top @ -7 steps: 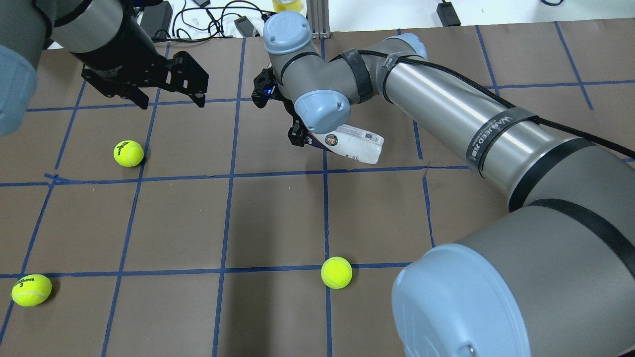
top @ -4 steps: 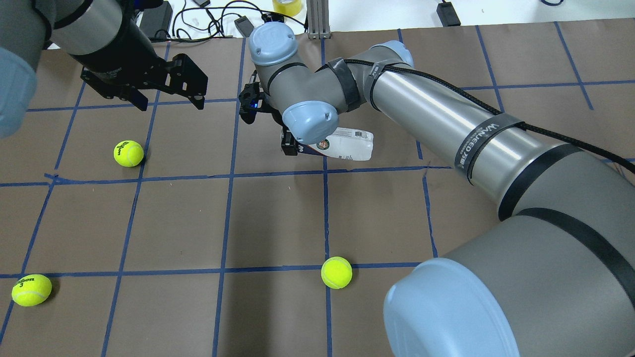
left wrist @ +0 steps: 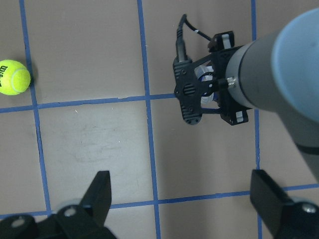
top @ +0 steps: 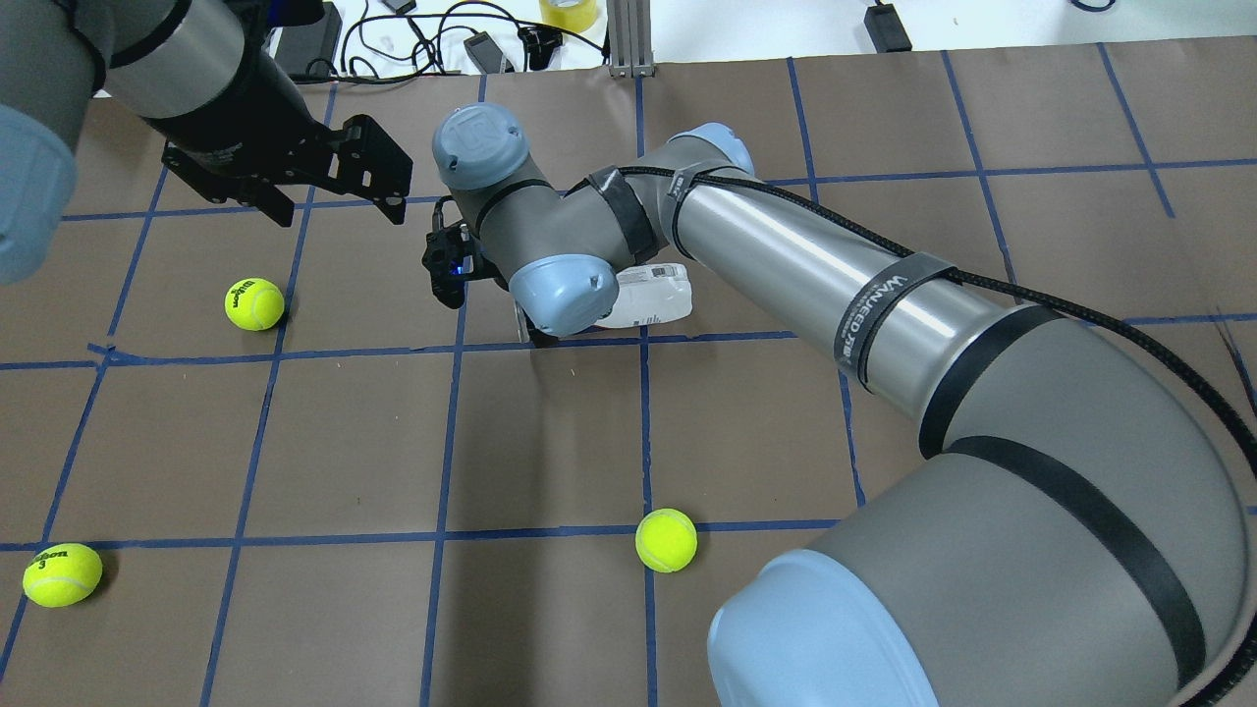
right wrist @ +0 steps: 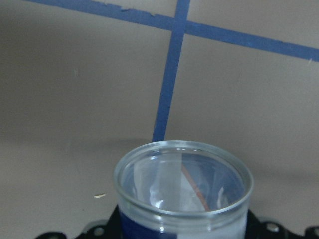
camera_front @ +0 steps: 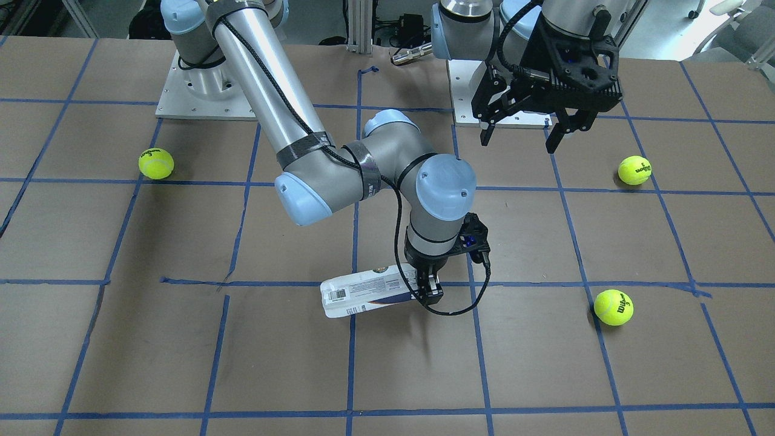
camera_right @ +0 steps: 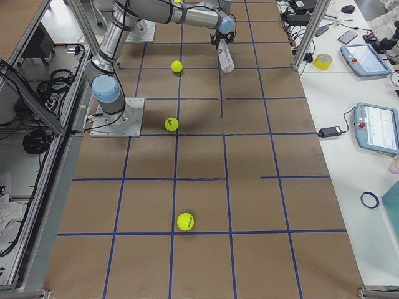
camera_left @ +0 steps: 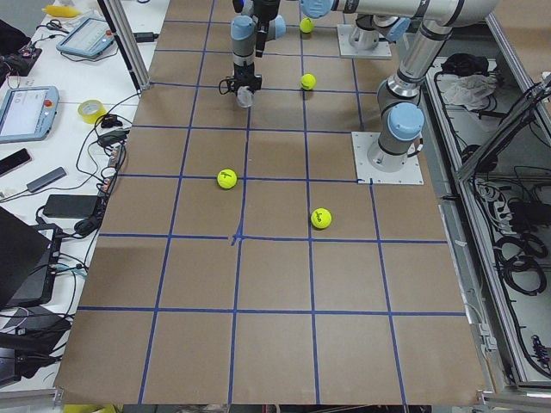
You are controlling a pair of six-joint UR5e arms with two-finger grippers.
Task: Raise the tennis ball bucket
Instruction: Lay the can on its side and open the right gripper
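The tennis ball bucket (camera_front: 363,296) is a clear tube with a white label, navy band and barcode. My right gripper (camera_front: 428,292) is shut on its navy end and holds it roughly level, apparently just above the brown table, with a shadow beneath. In the overhead view the bucket (top: 656,295) sticks out to the right from under the right wrist, which hides the gripper. The right wrist view looks into the bucket's open mouth (right wrist: 183,184). My left gripper (top: 334,201) is open and empty, hanging above the table to the bucket's left; it also shows in the front view (camera_front: 521,136).
Four yellow-green tennis balls lie on the table: one (top: 254,303) below the left gripper, one (top: 62,574) at the near left, one (top: 666,539) near the middle front, one at the near right. Cables and boxes (top: 393,39) lie past the far edge.
My right arm has swung to the left in the overhead view, carrying the bucket with it, and more of the bucket is now hidden under the wrist. The left gripper has barely moved.
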